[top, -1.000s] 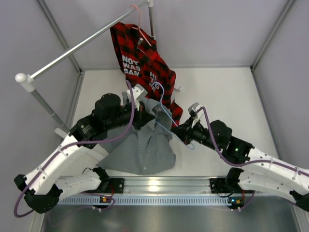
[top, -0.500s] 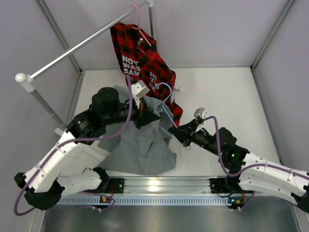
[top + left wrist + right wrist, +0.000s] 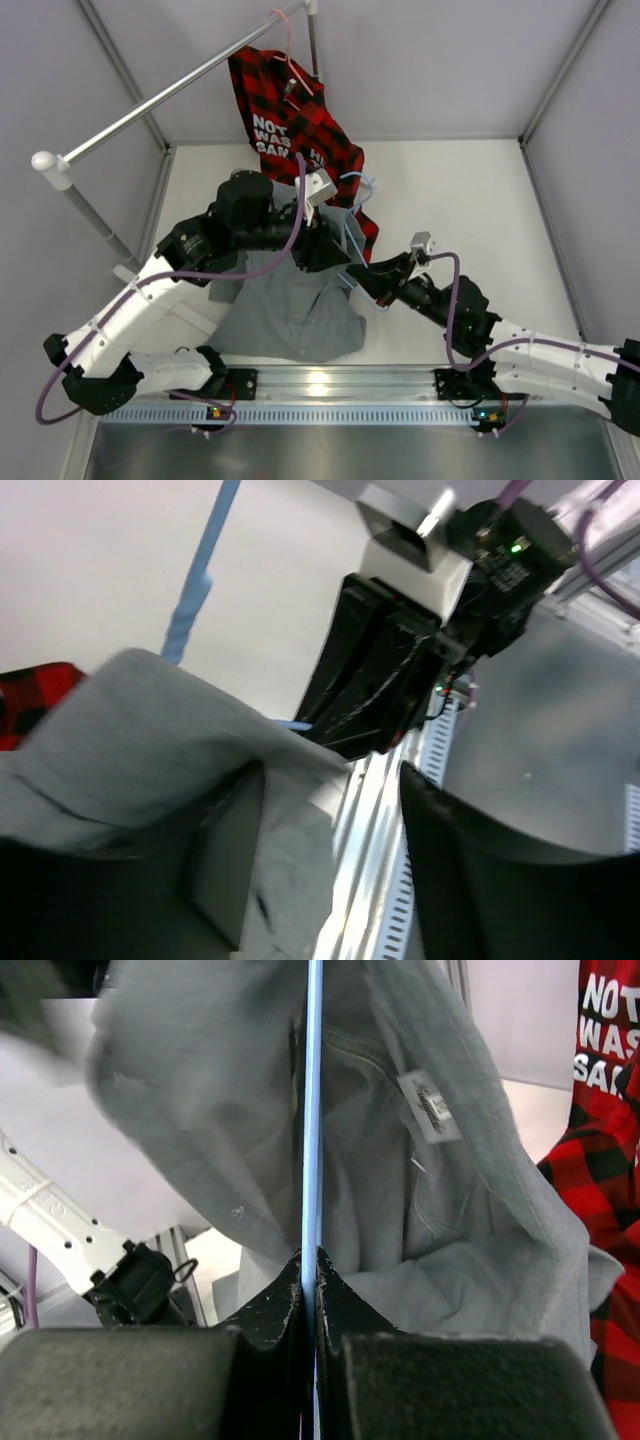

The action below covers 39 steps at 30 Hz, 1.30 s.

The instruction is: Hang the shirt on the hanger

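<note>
Right fingers [image 3: 272, 1310] pinch the thin blue hanger [image 3: 314, 1110], soft grey shirt [image 3: 430, 1220] seemingly draped.

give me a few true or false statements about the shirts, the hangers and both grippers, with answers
1. The right gripper is clamped on the light-blue hanger. True.
2. The plaid shirt hangs from the light-blue hanger. False: it hangs from the pink hanger on the rail.
3. A label shows inside the grey shirt. True.
4. The left gripper has its jaws pressed shut. False: they stand apart, with grey fabric against one finger.
5. The grey shirt hangs clear of the table. False: its lower part lies on the table.
</note>
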### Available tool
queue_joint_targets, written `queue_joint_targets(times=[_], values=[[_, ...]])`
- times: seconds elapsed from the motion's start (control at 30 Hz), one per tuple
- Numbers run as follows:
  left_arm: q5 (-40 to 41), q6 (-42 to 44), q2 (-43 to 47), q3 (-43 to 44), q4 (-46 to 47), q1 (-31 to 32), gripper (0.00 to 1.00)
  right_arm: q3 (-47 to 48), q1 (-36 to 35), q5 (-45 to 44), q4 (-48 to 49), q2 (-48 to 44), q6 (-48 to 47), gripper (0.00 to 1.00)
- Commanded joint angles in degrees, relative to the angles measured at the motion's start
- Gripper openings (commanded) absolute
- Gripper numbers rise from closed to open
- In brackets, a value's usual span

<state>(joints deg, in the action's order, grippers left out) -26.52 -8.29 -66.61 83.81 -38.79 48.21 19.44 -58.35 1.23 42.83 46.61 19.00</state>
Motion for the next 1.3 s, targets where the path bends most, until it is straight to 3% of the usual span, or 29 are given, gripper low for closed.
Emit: queue_joint_targets(times=[0.0, 0.1, 0.17, 0.33, 0.47, 0.53, 0.77, 0.87, 1.07, 1.27], values=[[-3.9, 2.0, -0.7, 4.1, -0.5, 1.4, 0.67, -0.4, -0.2, -0.2, 16.2, 1.1, 2.1, 0.0], [-3.0, 5.7, -1.4, 8.6, -4.4, 1.4, 0.88, -1.5, -0.2, -1.1, 18.7, 0.9, 2.3, 0.0], [-0.4, 9.0, -0.9, 12.2, -5.7, 1.4, 0.89, -1.9, -0.2, -1.1, 18.3, 0.2, 1.8, 0.0], [16.7, 17.7, 1.0, 16.2, -4.5, 1.4, 0.92, -3.4, -0.3, -2.8, 18.3, -2.3, 1.3, 0.0], [20.1, 27.8, -1.0, 17.9, -1.5, 1.4, 0.93, -4.8, -0.3, -2.4, 18.5, -3.8, 0.9, 0.0], [18.2, 31.3, -2.8, 18.8, -1.5, 1.2, 0.93, -5.5, -0.2, -1.7, 18.3, -4.9, 0.7, 0.0], [0.5, 44.8, -8.5, 23.9, -9.3, -0.3, 0.9, -6.2, -0.2, 1.3, 11.1, -11.1, -0.9, 0.0], [-3.4, 47.0, -10.6, 26.3, -13.9, -1.0, 0.88, -6.2, -0.1, 2.4, 6.9, -14.3, -1.8, 0.0], [-7.6, 49.6, -11.4, 25.1, -15.7, -1.2, 0.67, -5.5, -0.2, 5.8, -0.1, -19.2, -3.4, 0.0], [-12.3, 48.6, -11.0, 23.2, -15.7, -1.1, 0.7, -3.9, -0.2, 7.9, -3.4, -19.2, -4.3, 0.0]])
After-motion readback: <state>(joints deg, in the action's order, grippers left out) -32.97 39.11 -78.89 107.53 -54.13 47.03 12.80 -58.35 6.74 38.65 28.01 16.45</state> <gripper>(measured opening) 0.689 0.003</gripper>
